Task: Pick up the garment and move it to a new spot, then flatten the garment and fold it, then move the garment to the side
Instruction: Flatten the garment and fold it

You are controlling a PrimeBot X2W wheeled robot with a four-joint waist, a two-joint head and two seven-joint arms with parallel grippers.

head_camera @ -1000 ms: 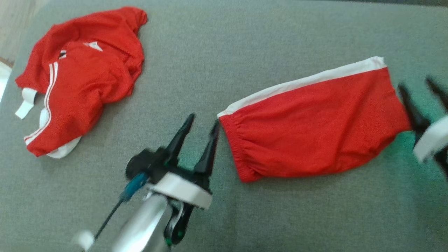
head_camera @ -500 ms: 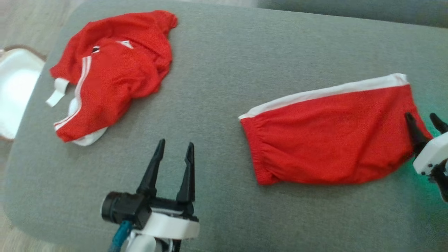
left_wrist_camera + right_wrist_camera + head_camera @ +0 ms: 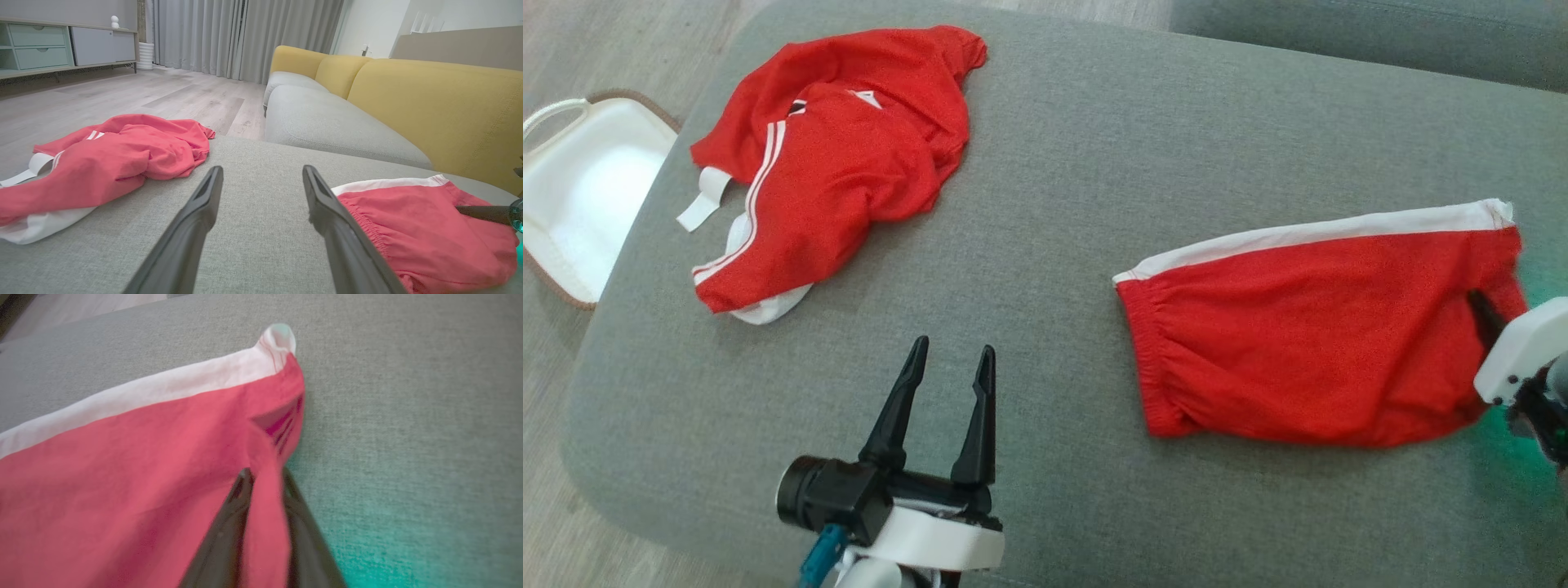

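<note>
- The right gripper (image 3: 265,477) is clenched on a raised fold of the red shorts (image 3: 1307,359). In the right wrist view the cloth stands as a ridge between its two dark fingers.
- In the head view this gripper sits at 3 o'clock of the frame, at the shorts' leg-hem end, with green light on the cushion beside it.
- The shorts lie flat on the grey cushion (image 3: 1094,163), towards 3 o'clock. The elastic waistband points to 9 o'clock and a white side stripe runs along the 12 o'clock edge.
- The left gripper (image 3: 952,353) is released, with its fingers spread and nothing between them. It hangs over bare cushion at 6 o'clock, fingertips pointing to 12.
- The shorts' waistband lies to 3 o'clock of the left gripper, apart from it.
- A crumpled red jersey (image 3: 841,163) with white stripes lies at 11 o'clock on the cushion, well apart from the shorts.
- A white basket (image 3: 556,245) with a brown rim stands on the floor at 9 o'clock, just beside the cushion.
- In the left wrist view a yellow sofa (image 3: 429,102) with grey seats stands beyond the cushion at 2 o'clock.
</note>
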